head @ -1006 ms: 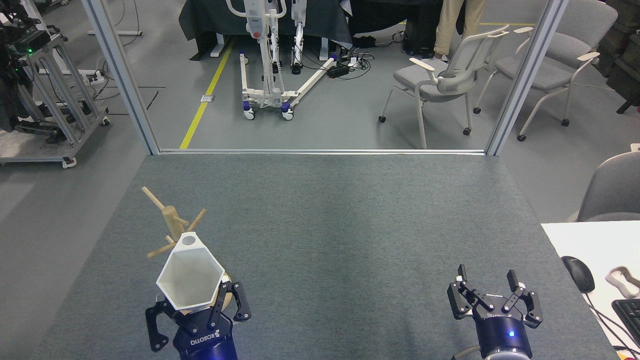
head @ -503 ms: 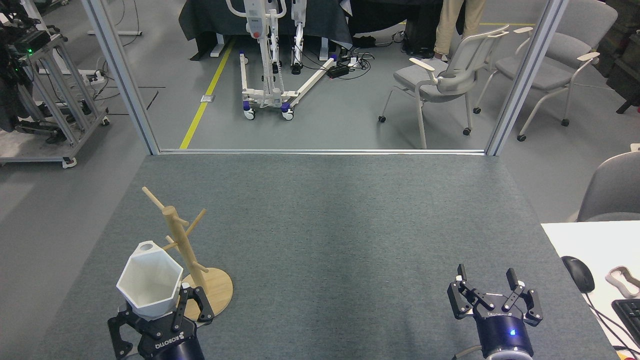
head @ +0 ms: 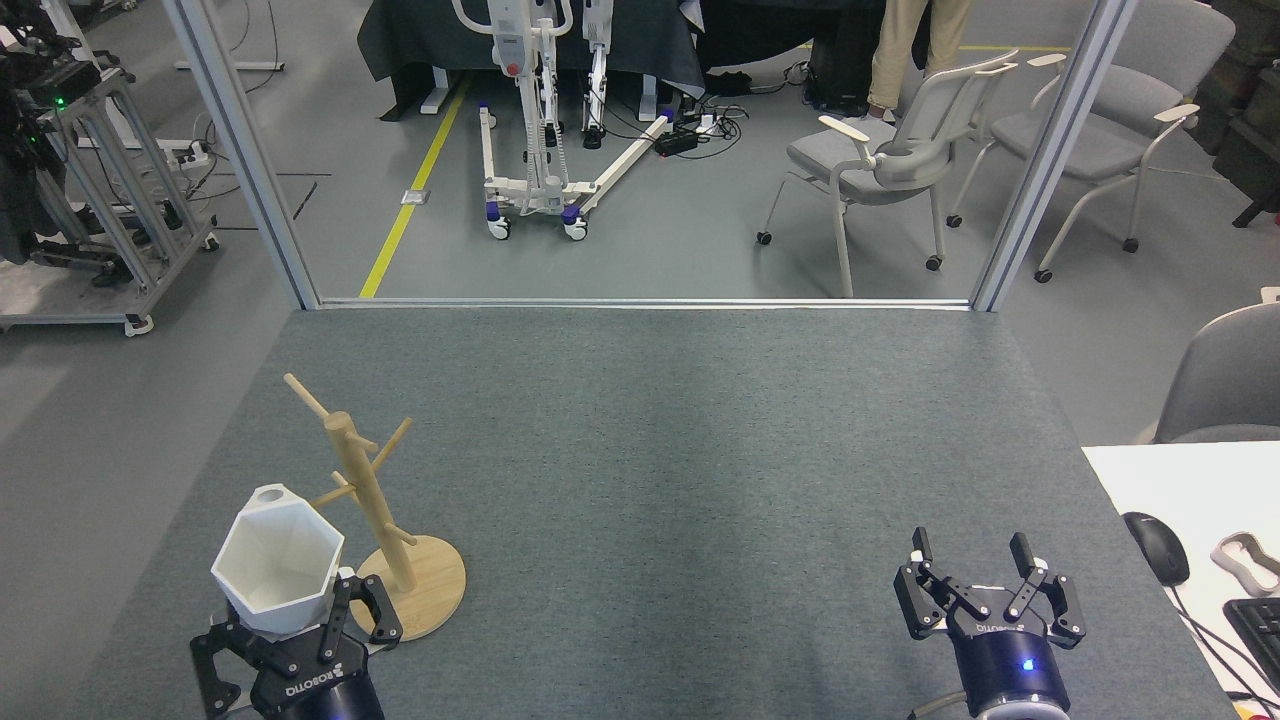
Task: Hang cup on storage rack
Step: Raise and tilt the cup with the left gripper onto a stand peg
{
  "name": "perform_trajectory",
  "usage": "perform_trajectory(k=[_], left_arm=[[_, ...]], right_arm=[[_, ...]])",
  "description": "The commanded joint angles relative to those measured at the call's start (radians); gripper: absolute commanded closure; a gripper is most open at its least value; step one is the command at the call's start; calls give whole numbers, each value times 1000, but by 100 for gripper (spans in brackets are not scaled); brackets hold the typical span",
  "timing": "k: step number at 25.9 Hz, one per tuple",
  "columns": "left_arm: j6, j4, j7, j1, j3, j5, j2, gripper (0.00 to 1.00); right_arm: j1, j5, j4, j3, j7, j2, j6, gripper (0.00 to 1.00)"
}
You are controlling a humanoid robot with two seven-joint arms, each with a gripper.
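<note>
My left gripper (head: 290, 640) grasps the cup (head: 277, 572) just left of the storage rack (head: 372, 500), not yet hung on a peg; my right gripper (head: 985, 590) waits, released.

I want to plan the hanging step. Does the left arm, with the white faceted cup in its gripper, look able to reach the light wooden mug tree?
Probably yes. The left gripper holds the white faceted cup just left of the light wooden mug tree, and nothing stands between them.
</note>
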State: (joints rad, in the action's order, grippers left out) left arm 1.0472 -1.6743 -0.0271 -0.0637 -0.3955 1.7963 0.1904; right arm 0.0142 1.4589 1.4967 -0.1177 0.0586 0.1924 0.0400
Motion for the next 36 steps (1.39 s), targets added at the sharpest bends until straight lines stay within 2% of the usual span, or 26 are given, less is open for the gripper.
perform_trajectory(k=[1,12,36], left_arm=[[0,16,-5,4,13,-3,11,75],[0,105,-7,24,27,2,23,76],[0,128,27,47,3,12,47,76]], right_arm=[[1,0,0,0,0,1,0,1],[3,0,7,0,0,2,0,1],[7,1,10,1,-2,1,0,1]])
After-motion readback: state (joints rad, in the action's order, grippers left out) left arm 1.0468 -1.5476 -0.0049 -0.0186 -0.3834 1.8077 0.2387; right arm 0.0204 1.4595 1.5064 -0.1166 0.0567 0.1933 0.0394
